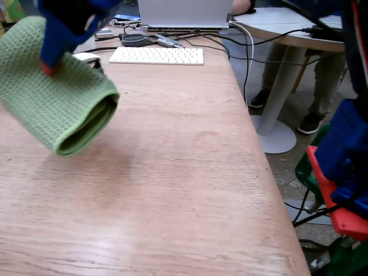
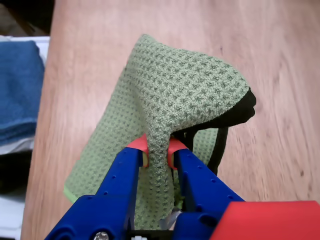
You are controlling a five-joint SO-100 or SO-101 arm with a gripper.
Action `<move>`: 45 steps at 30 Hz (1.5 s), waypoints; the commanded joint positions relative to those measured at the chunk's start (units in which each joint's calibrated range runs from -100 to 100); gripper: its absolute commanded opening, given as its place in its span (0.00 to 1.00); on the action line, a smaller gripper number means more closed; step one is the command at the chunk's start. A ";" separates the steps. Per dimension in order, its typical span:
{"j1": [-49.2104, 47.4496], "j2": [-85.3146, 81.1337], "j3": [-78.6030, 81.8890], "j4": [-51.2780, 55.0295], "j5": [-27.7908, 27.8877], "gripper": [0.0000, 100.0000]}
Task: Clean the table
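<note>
Blue gripper [image 2: 159, 152], orange-tipped, nearest the wrist camera: jaws closed on a pinched fold of green waffle-weave cloth [image 2: 170, 100], which drapes from the fingers over the wood below. Light-brown wooden table [image 1: 172, 184]: fills most of the fixed view, straight edge along its right side; the folded cloth hangs at upper left. Far end of table: white keyboard [image 1: 156, 55], laptop [image 1: 184, 12], cables; beyond the edge, white round pedestal table [image 1: 287, 34].
</note>
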 commanded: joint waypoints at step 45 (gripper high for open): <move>1.56 32.66 -33.98 25.56 7.72 0.00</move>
